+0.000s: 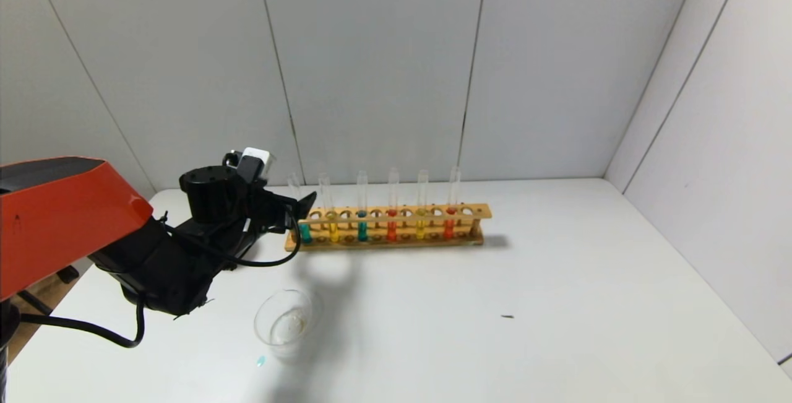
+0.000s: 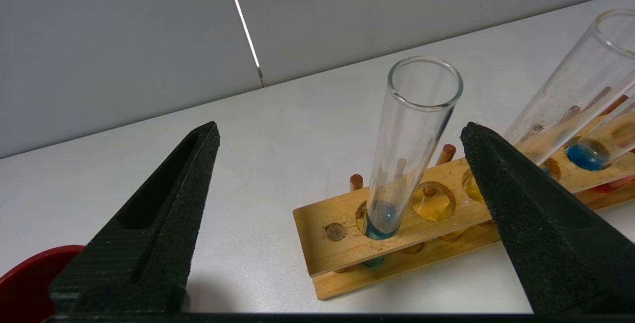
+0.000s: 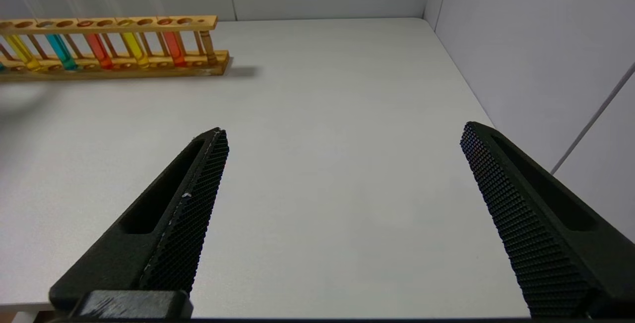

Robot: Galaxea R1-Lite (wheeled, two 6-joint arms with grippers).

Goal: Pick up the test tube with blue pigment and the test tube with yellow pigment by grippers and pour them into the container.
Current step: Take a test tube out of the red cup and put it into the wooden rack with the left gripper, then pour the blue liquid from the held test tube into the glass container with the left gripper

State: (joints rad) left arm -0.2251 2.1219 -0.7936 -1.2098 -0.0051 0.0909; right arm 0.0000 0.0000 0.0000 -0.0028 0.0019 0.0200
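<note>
A wooden rack (image 1: 396, 212) stands at the back of the table with several tubes in it. The test tube with blue pigment (image 1: 305, 233) stands upright in the rack's leftmost hole. My left gripper (image 1: 297, 208) is open at that end. In the left wrist view the tube (image 2: 412, 144) stands between the jaws (image 2: 340, 125), nearer one finger and touching neither. Two test tubes with yellow pigment (image 1: 333, 231) (image 1: 421, 228) stand further along. The container (image 1: 288, 322), of clear glass, sits in front of the rack's left end. My right gripper (image 3: 345, 128) hangs open over bare table.
A second blue tube (image 1: 362, 234) and two orange-red tubes (image 1: 391, 233) (image 1: 450, 229) also stand in the rack. A dark red cup (image 2: 20, 283) sits close beside my left gripper. A small cyan drop (image 1: 260, 361) lies by the container. Grey walls close in the back and right.
</note>
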